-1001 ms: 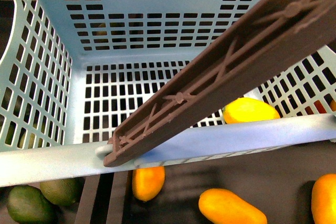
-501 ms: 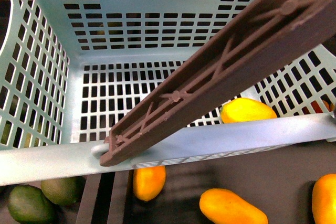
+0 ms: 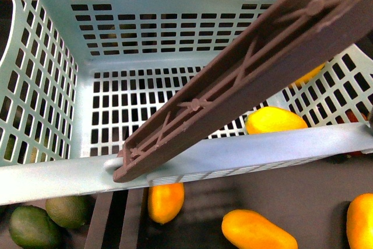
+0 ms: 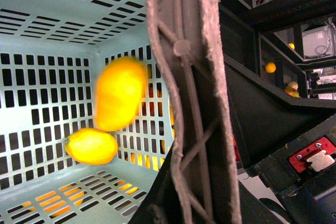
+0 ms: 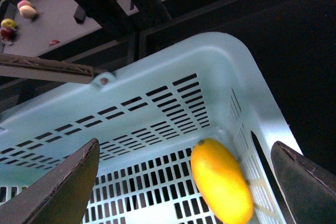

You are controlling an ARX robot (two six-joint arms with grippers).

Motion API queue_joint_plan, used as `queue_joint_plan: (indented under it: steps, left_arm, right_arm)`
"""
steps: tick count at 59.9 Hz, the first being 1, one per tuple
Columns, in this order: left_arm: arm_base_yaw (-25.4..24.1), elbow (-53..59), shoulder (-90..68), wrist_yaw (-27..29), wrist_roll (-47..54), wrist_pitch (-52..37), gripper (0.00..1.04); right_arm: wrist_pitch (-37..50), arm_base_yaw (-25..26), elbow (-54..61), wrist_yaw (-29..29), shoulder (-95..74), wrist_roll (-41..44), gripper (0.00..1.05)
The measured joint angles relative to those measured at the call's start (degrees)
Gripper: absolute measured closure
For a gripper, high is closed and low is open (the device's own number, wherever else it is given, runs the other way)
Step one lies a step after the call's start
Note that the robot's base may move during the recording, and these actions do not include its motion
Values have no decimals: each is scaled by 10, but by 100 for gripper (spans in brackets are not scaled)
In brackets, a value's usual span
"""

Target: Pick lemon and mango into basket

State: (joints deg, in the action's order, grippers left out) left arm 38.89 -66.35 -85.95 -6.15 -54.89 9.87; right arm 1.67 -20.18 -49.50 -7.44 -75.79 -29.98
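The basket (image 3: 58,182), light teal with slotted walls, fills most of the front view. Its brown ribbed handle (image 3: 233,94) crosses it diagonally, pinned at the near rim.

The right gripper (image 5: 185,142) hangs above the basket's open top. Its 2 fingers (image 5: 63,187) are spread wide apart and hold nothing. The left gripper's fingers show in no view, so their state cannot be told.

The mango (image 5: 220,182) is inside the basket, close to the right wall. The left wrist view shows it blurred (image 4: 121,100), just above the lemon. Whether it touches the floor cannot be told.

The lemon (image 3: 274,121) lies on the basket floor in the near right corner, one pointed end showing (image 4: 92,146).

Outside the near rim, 3 yellow-orange fruits (image 3: 165,201) and 2 dark green fruits (image 3: 29,225) lie on a dark surface.
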Motion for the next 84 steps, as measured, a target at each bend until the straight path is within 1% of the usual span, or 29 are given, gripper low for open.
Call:
queue_joint_plan:
  steps: [6, 18, 21, 24, 25, 27, 28, 32, 34, 38, 46, 60, 61, 67, 71, 77, 84]
  left_arm:
    - [0, 1, -1, -2, -5, 1, 100]
    - [-2, 1, -1, 3, -3, 2, 100]
    - [-2, 1, -1, 3, -4, 2, 100]
    - [-2, 1, -1, 2, -4, 1, 100]
    - [-1, 1, -1, 2, -3, 1, 100]
    - [0, 1, -1, 2, -2, 1, 100]
    - [1, 1, -1, 0, -3, 1, 100]
    - [1, 1, -1, -4, -4, 2, 100]
    - [1, 1, -1, -4, -5, 2, 100]
    - [0, 1, -1, -2, -5, 1, 100]
    - [0, 1, -1, 1, -4, 1, 100]
    - [0, 1, -1, 1, -4, 1, 100]
    - [0, 1, -1, 2, -4, 1, 100]
    - [0, 1, -1, 2, -4, 1, 100]
    - [0, 1, -1, 0, -4, 1, 100]
    - [0, 1, -1, 0, -4, 1, 100]
    - [0, 1, -1, 1, -3, 1, 100]
  right_arm:
    - [-15, 8, 9, -16, 15, 0, 9]
    - [-34, 57, 37, -103, 85, 21, 9]
    - [-34, 67, 39, -113, 99, 24, 9]
    - [-34, 70, 39, -112, 103, 26, 9]
    - [-24, 70, 44, -104, 104, 37, 9]
    - [33, 75, 67, -80, 109, 68, 14]
    - [79, 78, 86, -63, 112, 86, 17]
    - [201, 87, 149, -36, 126, 162, 28]
    - [231, 90, 167, -31, 131, 184, 31]
    - [298, 101, 219, -19, 158, 239, 43]
    - [326, 121, 278, -4, 201, 277, 64]
    - [335, 144, 355, 19, 260, 291, 101]
    - [335, 146, 361, 22, 266, 296, 103]
    - [334, 155, 383, 31, 292, 296, 103]
    - [328, 180, 397, 66, 311, 296, 103]
    - [319, 199, 415, 69, 337, 296, 103]
    - [305, 200, 433, 73, 369, 296, 103]
